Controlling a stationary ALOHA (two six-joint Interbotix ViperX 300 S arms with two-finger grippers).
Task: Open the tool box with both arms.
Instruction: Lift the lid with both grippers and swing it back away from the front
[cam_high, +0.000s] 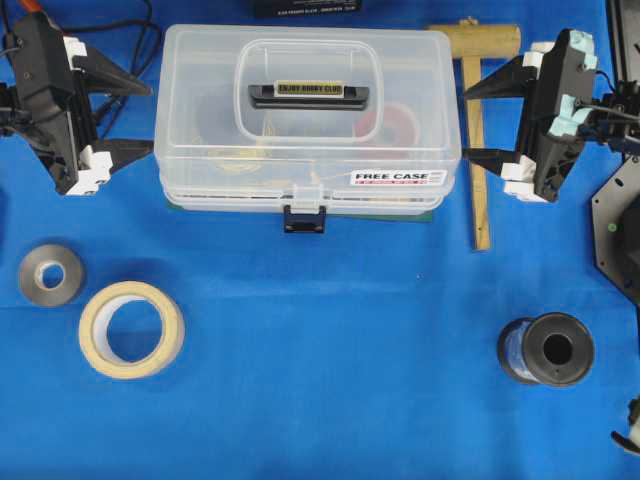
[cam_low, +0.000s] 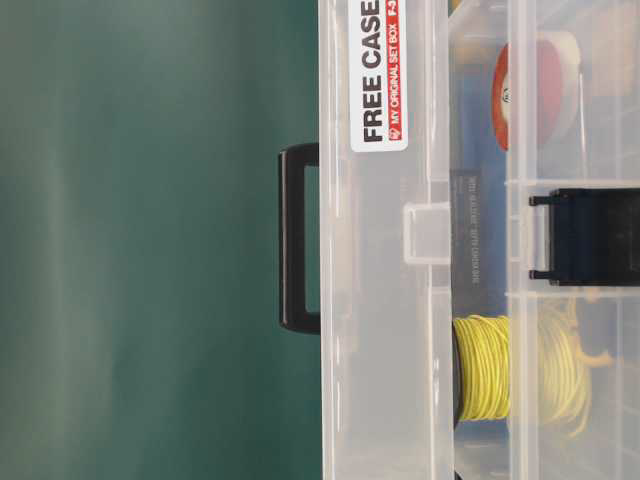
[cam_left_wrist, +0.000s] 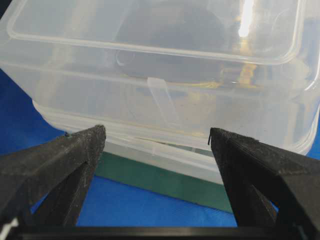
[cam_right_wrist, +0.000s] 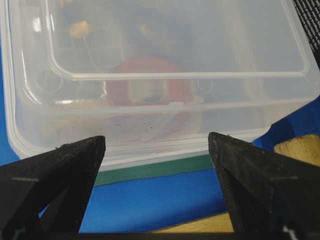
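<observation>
The tool box (cam_high: 305, 110) is a clear plastic case at the back middle of the blue cloth, its lid partly raised. Its black handle (cam_high: 309, 93) stands up on top, and its dark blue latch (cam_high: 304, 218) hangs at the front edge. My left gripper (cam_high: 150, 120) is open just beside the box's left end, fingers pointing at it. My right gripper (cam_high: 465, 125) is open just beside the right end. In the left wrist view the box wall (cam_left_wrist: 160, 75) fills the view beyond the open gripper (cam_left_wrist: 157, 137). The right wrist view shows the same: box (cam_right_wrist: 160, 100), gripper (cam_right_wrist: 157, 142).
A wooden mallet (cam_high: 478, 130) lies under my right gripper and also shows in the right wrist view (cam_right_wrist: 300, 147). A grey tape roll (cam_high: 50, 273) and a masking tape roll (cam_high: 131, 328) lie front left. A black spool (cam_high: 547, 349) lies front right. A green mat (cam_high: 425, 214) is under the box.
</observation>
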